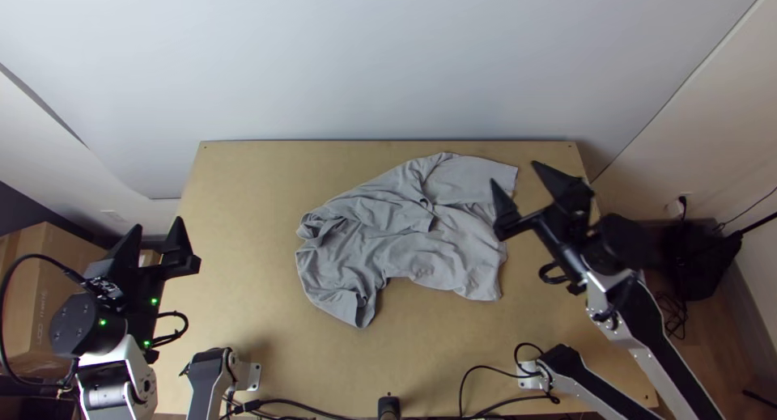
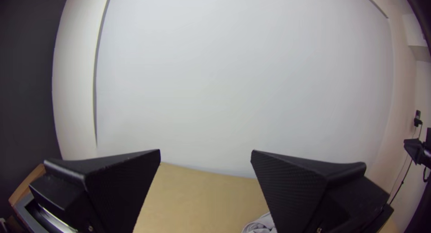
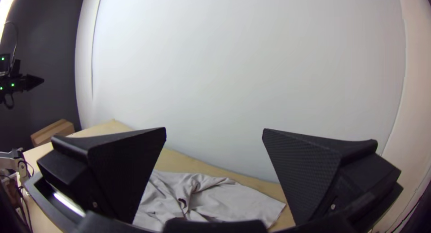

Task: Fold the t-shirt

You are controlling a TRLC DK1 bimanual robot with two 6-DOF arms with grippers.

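Top view, and the grey t-shirt point(image 1: 405, 226) lies rumpled and skewed mid-table, no neat fold to be seen, so all the folding looks left to do! Left gripper point(image 1: 154, 235), fingers spread, nothing held, at the table's left side; right gripper point(image 1: 515, 177) wide apart too, empty, just beside the shirt's right end. Bare wood borders the cloth, with good room towards the table's near edge point(image 1: 324, 400).
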